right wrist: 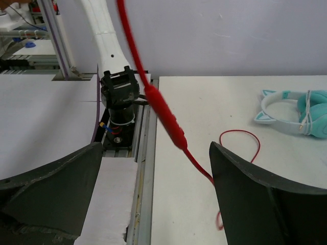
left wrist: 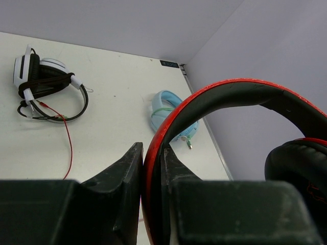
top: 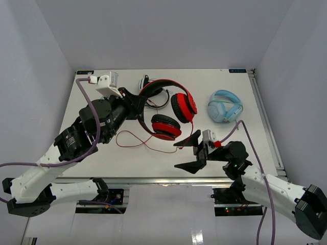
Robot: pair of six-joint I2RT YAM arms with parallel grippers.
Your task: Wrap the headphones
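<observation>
Evidently the left pincer [left wrist: 152, 173] was clenched on the headband of the red headphones [top: 183, 106] at mid-tabletop [top: 240, 92], anchoring them. The right pincer [right wrist: 156, 148] stood released around the thin red cable [right wrist: 166, 117], probably to catch it for winding.

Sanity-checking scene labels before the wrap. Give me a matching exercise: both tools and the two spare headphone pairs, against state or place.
1 left tool
2 right tool
3 black-and-white headphones
4 light-blue headphones

A open, near the red cable
B far side, next to the red headphones
C shut on the red headphones
D alone on the right side of the table

Pairs: 1-C, 2-A, 3-B, 4-D
</observation>
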